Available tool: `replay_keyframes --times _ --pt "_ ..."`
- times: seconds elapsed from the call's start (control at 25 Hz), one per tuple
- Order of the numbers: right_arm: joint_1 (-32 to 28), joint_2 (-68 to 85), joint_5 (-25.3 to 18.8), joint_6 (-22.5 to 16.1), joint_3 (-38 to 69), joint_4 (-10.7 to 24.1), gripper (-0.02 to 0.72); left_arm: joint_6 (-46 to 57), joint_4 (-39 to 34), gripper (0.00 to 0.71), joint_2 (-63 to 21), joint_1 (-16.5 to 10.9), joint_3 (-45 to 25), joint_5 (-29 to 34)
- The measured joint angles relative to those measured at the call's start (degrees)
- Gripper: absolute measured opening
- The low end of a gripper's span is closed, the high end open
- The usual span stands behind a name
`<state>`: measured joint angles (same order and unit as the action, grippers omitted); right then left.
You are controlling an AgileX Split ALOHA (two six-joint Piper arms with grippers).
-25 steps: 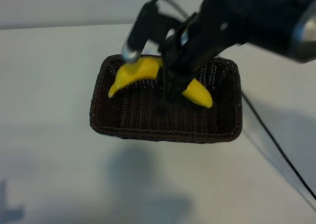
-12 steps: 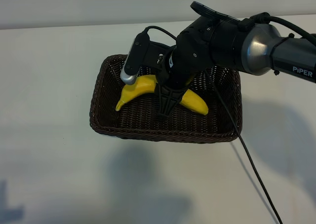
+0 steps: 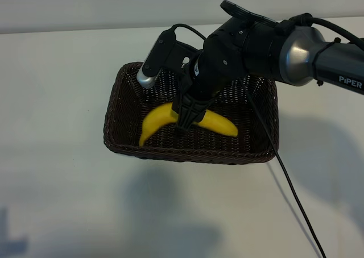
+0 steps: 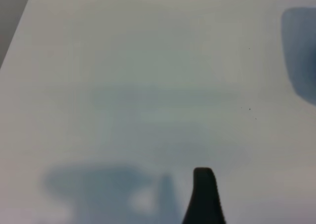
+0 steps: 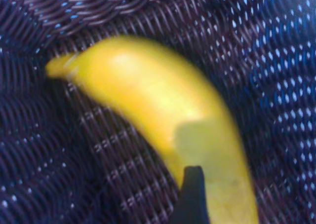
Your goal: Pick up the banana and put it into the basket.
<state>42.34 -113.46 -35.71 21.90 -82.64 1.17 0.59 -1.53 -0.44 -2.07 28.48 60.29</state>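
Note:
The yellow banana [image 3: 164,117] lies curved on the floor of the dark brown wicker basket [image 3: 187,154], its narrow stem end toward the basket's front left corner. My right gripper [image 3: 183,121] hangs just above the banana's middle, open, with the banana free beneath it. The right wrist view shows the banana [image 5: 163,110] on the basket weave [image 5: 74,150] below one dark fingertip [image 5: 192,184]. In the left wrist view only one fingertip [image 4: 203,187] of the left gripper shows, over bare table with nothing held.
The basket stands alone on a pale tabletop [image 3: 68,201]. The right arm's black cable [image 3: 290,184] trails down across the table to the basket's right. The arm's shadow falls on the table in front of the basket.
The right gripper opened and let go of the banana, which dropped onto the basket floor. The left arm stayed still.

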Motion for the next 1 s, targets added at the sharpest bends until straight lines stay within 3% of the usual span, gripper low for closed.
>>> replay_keyframes --times 0.12,0.28,0.4,0.72,1.0 --pt "0.00 0.04 -4.56 -4.18 -0.30 0.00 0.643 0.00 0.00 0.573 0.00 0.00 0.00 0.00" --pt "0.00 0.12 -13.78 -11.75 -3.34 0.58 0.636 0.00 0.00 0.573 0.00 0.00 0.00 0.00" --pt "0.00 0.11 -17.35 -14.03 -6.95 0.92 0.613 0.00 0.00 0.573 0.00 0.00 0.00 0.00" --pt "-3.41 0.51 -18.84 -17.99 -15.01 1.45 0.605 0.00 0.00 0.573 0.00 0.00 0.00 0.00" --pt "-16.16 0.45 -20.50 -18.05 -15.01 1.52 0.605 0.00 0.00 0.573 0.00 0.00 0.00 0.00"
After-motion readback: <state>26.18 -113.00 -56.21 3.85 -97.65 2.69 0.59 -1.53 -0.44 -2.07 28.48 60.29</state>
